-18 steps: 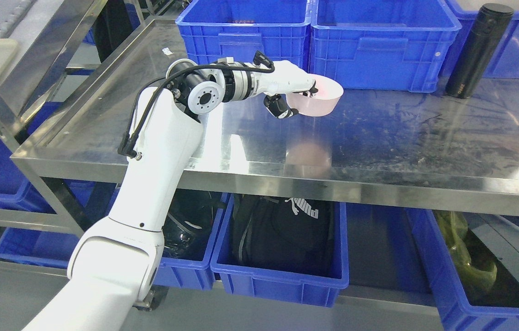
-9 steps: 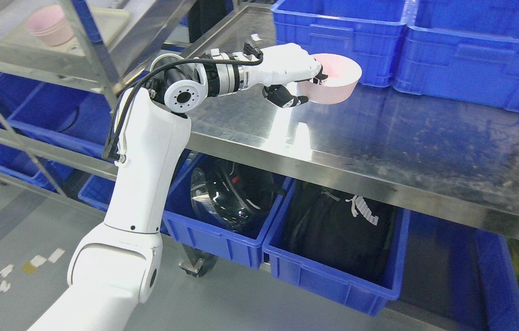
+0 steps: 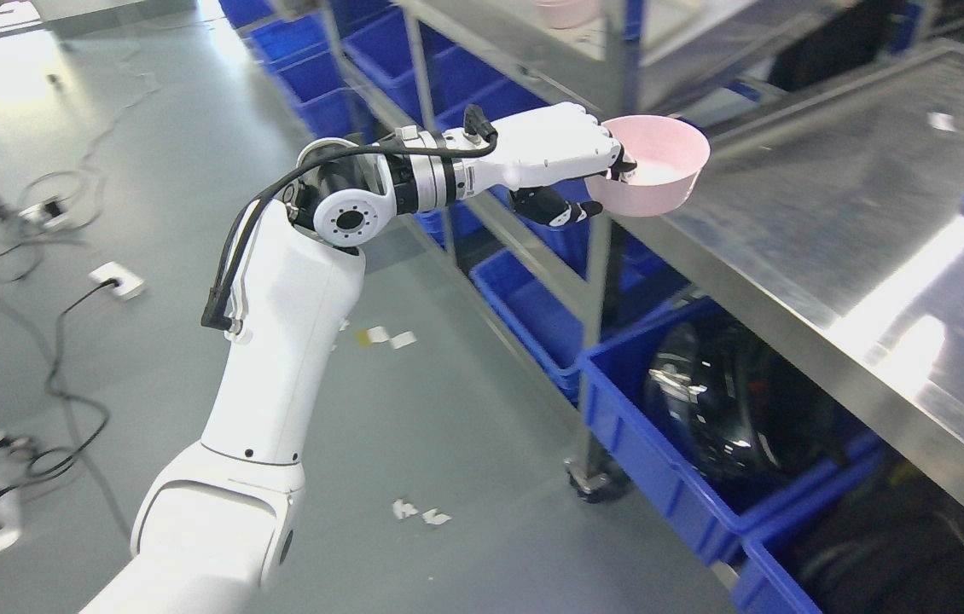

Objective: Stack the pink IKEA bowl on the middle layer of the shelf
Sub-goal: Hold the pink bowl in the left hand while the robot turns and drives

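My left hand (image 3: 597, 175) is shut on the near rim of a pink bowl (image 3: 661, 170), with a finger inside the rim and the thumb under it. It holds the bowl upright in the air, over the left corner of the steel table (image 3: 832, 196). Another pink bowl (image 3: 566, 10) stands on a shelf layer (image 3: 661, 34) at the top edge, partly cut off by the frame. The right hand is out of view.
A steel post (image 3: 606, 281) of the shelf stands just below and behind the held bowl. Blue bins (image 3: 533, 315) line the lower shelf layers and sit under the table, one holding a black helmet (image 3: 721, 401). Grey floor with cables (image 3: 64, 358) lies at left.
The whole view has swung to the left, so the camera moved. The table has slid to the right of the picture and the shelf and floor now show. The hand still holds the bowl.
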Motion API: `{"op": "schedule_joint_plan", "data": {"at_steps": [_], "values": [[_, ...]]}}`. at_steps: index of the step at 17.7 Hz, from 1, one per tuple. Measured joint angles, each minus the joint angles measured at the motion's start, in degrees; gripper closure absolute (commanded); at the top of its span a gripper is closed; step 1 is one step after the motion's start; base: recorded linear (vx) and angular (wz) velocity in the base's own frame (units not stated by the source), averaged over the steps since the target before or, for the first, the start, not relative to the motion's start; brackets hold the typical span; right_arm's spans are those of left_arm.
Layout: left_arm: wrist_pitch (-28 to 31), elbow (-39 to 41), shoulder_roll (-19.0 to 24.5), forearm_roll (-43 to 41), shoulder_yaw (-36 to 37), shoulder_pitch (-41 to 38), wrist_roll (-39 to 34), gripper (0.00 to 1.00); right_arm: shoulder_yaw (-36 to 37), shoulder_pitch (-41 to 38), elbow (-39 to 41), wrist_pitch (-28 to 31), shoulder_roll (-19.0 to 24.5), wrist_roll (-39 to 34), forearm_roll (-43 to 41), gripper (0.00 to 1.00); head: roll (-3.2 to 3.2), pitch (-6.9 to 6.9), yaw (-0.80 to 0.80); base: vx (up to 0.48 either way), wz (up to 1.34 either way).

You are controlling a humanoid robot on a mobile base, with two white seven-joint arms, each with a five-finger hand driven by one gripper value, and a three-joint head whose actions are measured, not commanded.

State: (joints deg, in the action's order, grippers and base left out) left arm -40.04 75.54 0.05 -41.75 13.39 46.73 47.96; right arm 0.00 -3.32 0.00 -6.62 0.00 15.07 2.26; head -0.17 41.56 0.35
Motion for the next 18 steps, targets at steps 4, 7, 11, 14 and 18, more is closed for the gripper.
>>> {"op": "schedule_joint_plan", "data": {"at_steps": [4,7,11,14,18], "values": [[-0.1,1.2,0.0,1.7,1.2,-0.7,-0.1,0.98,0.0,0.0,0.0,0.0,0.0,0.0,0.0,0.00,0.00,0.01,0.00,0.127,1.24],[-0.3,2.3,0.0,3.3,1.9,-0.9,0.2,0.98,0.0,0.0,0.0,0.0,0.0,0.0,0.0,0.00,0.00,0.01,0.00,0.136,0.84],[-0.3,4.3,0.0,6.0,2.5,-0.9,0.8,0.97,0.0,0.0,0.0,0.0,0.0,0.0,0.0,0.00,0.00,0.02,0.00,0.282,0.41],[-0.2,6.3,-0.1,7.8,2.7,-0.9,1.1,0.97,0.0,0.0,0.0,0.0,0.0,0.0,0.0,0.00,0.00,0.02,0.00,0.356,0.12],[0.1,8.7,-0.1,9.2,3.2,-2.0,1.4,0.97,0.0,0.0,0.0,0.0,0.0,0.0,0.0,0.00,0.00,0.02,0.00,0.384,0.08]]}}
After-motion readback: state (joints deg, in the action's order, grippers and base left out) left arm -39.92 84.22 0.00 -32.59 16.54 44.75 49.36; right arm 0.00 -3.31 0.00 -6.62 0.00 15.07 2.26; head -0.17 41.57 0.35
